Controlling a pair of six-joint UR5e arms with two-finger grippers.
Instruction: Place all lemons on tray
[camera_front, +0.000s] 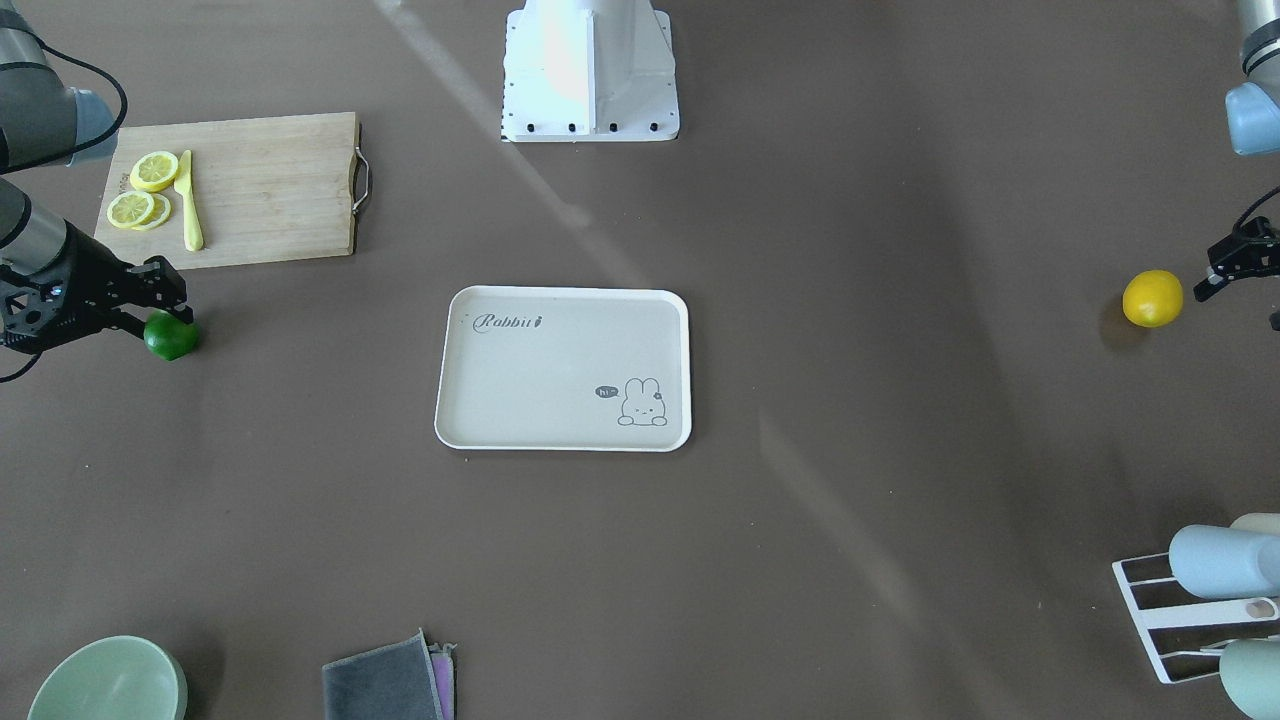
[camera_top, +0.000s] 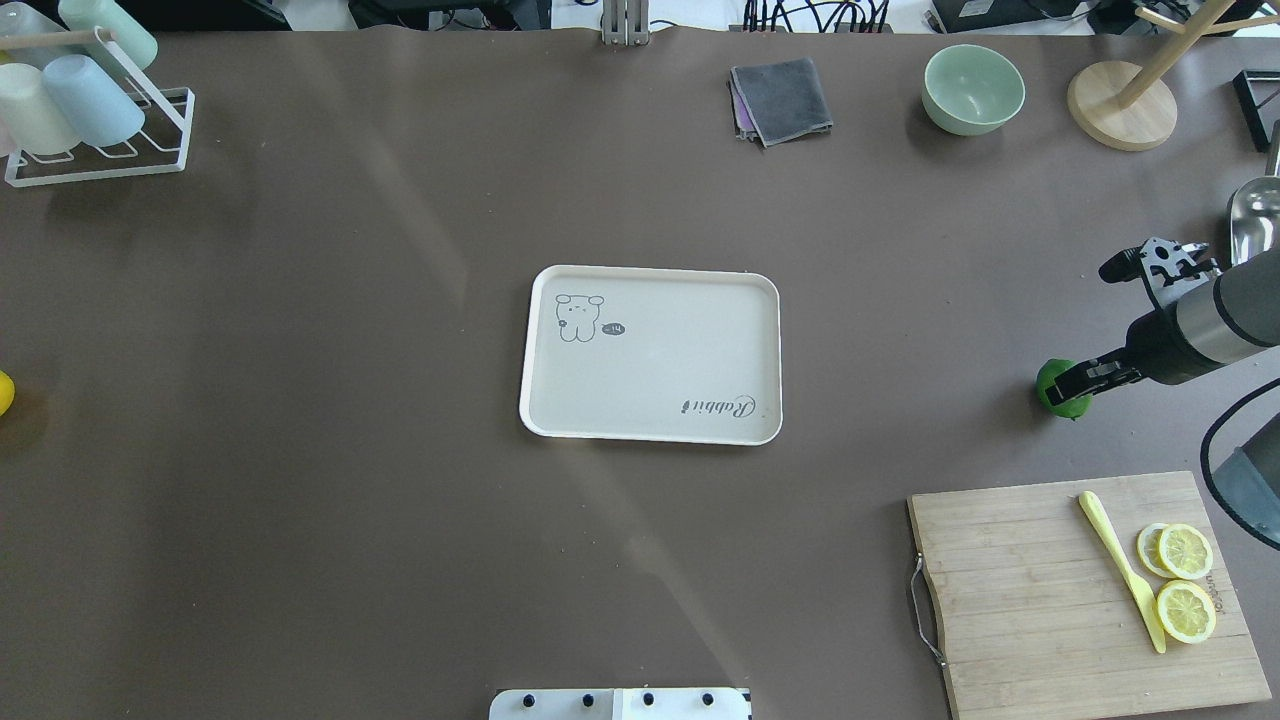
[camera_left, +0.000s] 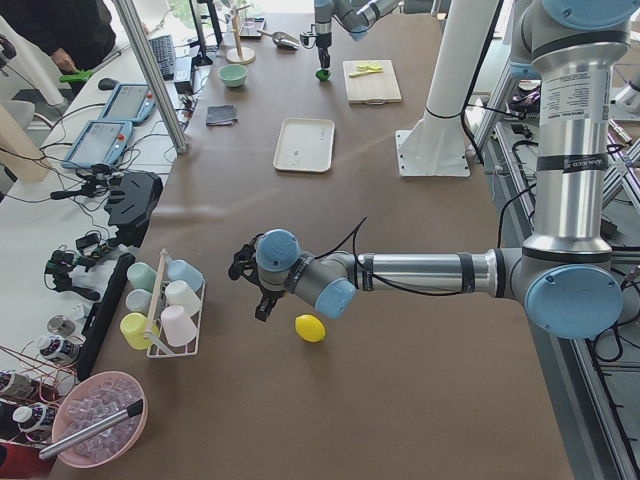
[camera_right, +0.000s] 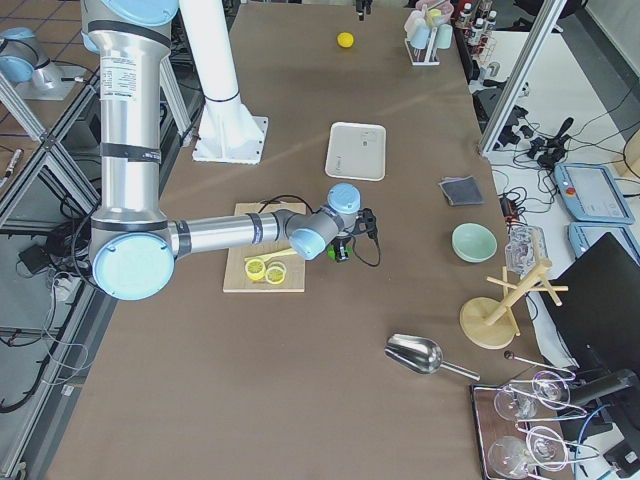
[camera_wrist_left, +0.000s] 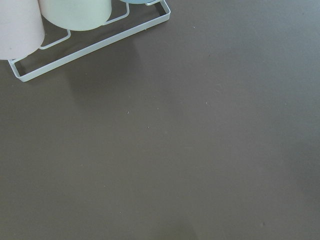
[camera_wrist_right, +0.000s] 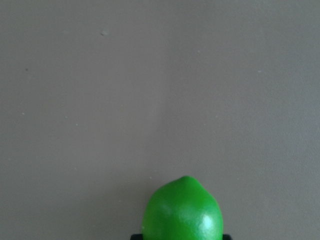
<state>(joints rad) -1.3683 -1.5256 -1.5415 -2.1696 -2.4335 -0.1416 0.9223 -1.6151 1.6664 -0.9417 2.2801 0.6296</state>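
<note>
Right gripper (camera_front: 165, 306) is right at green lemon (camera_front: 172, 338), left gripper (camera_front: 1212, 278) just beside yellow lemon (camera_front: 1152, 298), both lemons on counter (camera_front: 900, 400) well apart from tray (camera_front: 562, 292); left gripper is open; can't tell right gripper's opening.

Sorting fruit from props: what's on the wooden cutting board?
Three lemon slices and a yellow knife lie on the cutting board; one slice is partly covered by another.

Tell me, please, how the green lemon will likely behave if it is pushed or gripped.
The green lemon is oval and rounded, so a push would probably make it roll or wobble off line. Its skin looks glossy, so it may slip in a loose grip.
</note>
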